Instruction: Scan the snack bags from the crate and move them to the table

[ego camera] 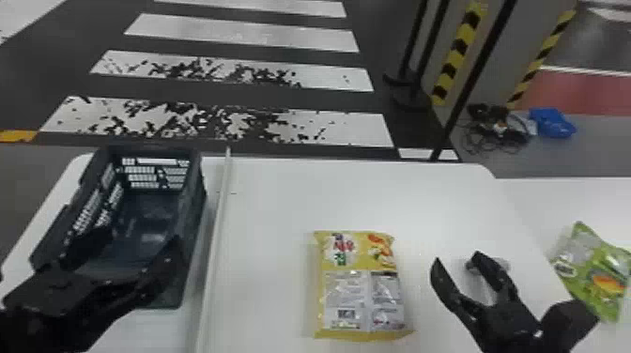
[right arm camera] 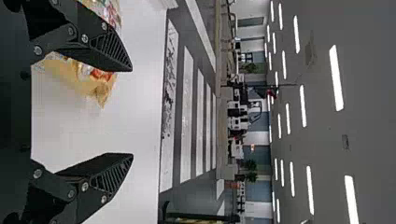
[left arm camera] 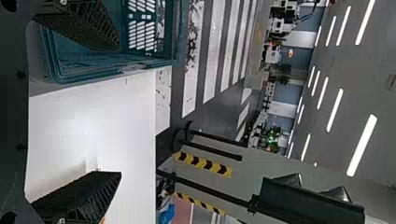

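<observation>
**My left tool (ego camera: 135,241) and right tool (ego camera: 456,259) stand open, a yellow snack bag (ego camera: 361,286) between them**

Both my tools have their fingers spread wide, with nothing held in either. The left is over the near part of the dark crate (ego camera: 193,206). The yellow snack bag lies flat on the white worktop (ego camera: 267,206), just beside my right tool. A green snack bag (ego camera: 592,265) lies farther to my right.

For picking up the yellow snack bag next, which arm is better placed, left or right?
Probably the right. The right claw is open close beside the yellow snack bag, on the green bag's side, while the left claw, also open, is over at the crate, farther off.
</observation>
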`<control>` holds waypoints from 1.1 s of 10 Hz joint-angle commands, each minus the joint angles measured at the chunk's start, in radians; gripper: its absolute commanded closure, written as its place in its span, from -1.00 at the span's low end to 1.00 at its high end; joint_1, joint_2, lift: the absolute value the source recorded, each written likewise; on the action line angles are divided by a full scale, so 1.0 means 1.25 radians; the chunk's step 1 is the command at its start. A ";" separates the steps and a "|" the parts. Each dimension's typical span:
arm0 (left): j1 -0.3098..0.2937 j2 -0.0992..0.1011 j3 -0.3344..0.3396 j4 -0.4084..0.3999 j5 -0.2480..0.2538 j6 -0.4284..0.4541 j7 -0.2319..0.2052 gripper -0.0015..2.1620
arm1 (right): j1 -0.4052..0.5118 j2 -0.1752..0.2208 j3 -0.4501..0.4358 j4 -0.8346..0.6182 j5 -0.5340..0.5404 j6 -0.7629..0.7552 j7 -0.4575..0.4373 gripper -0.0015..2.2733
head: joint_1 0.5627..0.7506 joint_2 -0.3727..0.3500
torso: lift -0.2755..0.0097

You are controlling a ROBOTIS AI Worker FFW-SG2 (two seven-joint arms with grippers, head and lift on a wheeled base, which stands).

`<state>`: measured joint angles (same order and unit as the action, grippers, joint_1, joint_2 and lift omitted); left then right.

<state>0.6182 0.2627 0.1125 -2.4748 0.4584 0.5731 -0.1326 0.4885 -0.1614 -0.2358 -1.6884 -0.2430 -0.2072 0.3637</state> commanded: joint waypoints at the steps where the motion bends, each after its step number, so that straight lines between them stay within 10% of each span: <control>1: -0.002 0.005 0.002 0.000 0.000 0.000 0.003 -0.97 | -0.009 -0.022 -0.078 0.022 -0.024 0.052 -0.001 -0.98 | 0.41 -0.46 | 0.27; 5: -0.002 0.002 0.001 0.010 -0.002 -0.010 0.008 -0.97 | -0.051 -0.099 -0.170 0.066 -0.039 0.229 0.054 -0.98 | 0.41 -0.94 | 0.27; 11: 0.000 0.006 0.004 0.026 -0.012 -0.037 0.037 -0.97 | -0.169 -0.124 -0.105 0.223 0.009 0.298 0.105 -0.93 | 0.41 -0.87 | 0.27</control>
<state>0.6182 0.2693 0.1181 -2.4428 0.4433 0.5276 -0.0859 0.2878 -0.3116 -0.3695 -1.4253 -0.2335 0.1626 0.4948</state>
